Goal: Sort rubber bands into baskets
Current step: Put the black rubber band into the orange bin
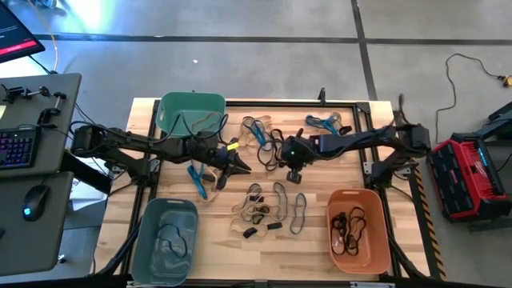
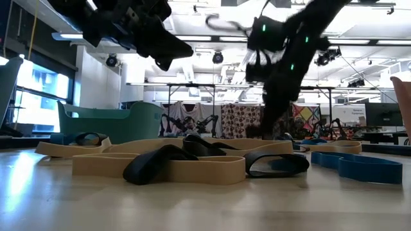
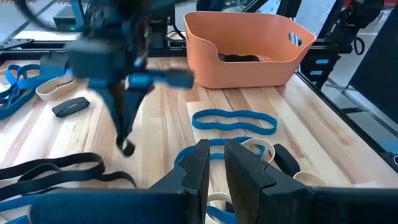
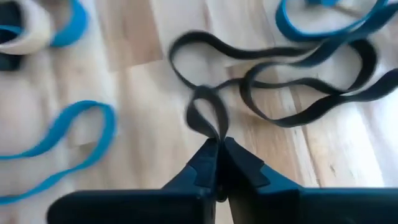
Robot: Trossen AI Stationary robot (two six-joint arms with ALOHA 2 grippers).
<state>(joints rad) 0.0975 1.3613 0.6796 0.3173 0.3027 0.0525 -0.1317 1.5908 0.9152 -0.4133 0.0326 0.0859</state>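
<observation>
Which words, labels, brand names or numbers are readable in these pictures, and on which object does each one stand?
No text can be read.
Monitor at the high view's top-left edge: lines too small to read.
Baskets, rubber bands and both grippers: no lettering visible.

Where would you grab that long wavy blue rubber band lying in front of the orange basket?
Probably at a narrow waist of the blue rubber band, coming straight down from above. It lies flat on the table, so only its thin strands can be pinched; the waist brings both strands close together, clear of the orange basket.
</observation>
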